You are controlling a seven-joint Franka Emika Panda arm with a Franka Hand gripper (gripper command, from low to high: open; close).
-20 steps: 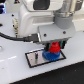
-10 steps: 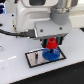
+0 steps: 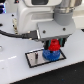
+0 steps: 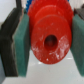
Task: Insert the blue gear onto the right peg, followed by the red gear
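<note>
white glossy tabletop (image 3: 15, 72), dark bg, bright reflections

White boxy arm (image 3: 35, 17), black cable (image 3: 12, 34), grey wrist block, end effector (image 3: 53, 43) with teal pads (image 4: 22, 45)

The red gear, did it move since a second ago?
Yes. The gripper was already clamped on the red gear above the blue gear a second ago, and it has since moved down and to the right. The blue gear and the grey plate stayed put.
</note>
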